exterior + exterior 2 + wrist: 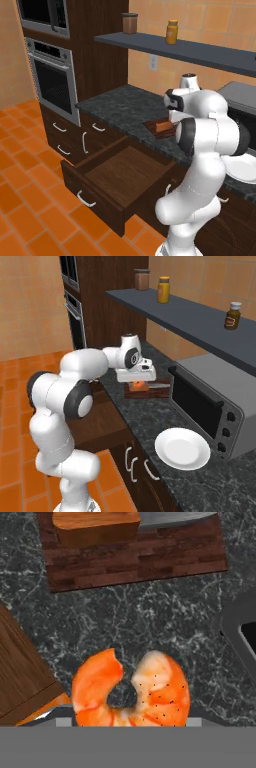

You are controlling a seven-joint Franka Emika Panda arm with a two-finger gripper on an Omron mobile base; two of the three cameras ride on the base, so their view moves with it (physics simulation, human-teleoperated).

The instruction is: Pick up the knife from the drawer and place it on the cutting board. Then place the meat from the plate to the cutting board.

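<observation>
- Even, bright, flat light in all three views, as in a rendered scene; no lamp or window shows as its source.
- Shadows are soft and weak: the open drawer [131, 172] is darker under its near walls, and the shelf [190, 318] casts a faint dim band on the tiled wall below it.
- The white arm [207, 150] shades gently from bright top to grey underside, with no hard highlights.
- No glare on the dark countertop [125, 107]; the plate [182, 448] reads almost pure white with little detail.
- All pictures are coarse and slightly soft, with jagged edges.
- In the hand view the meat [131, 692] is close and blurred in texture; the cutting board [135, 559] grain looks blocky.
- No edge distortion is visible.
</observation>
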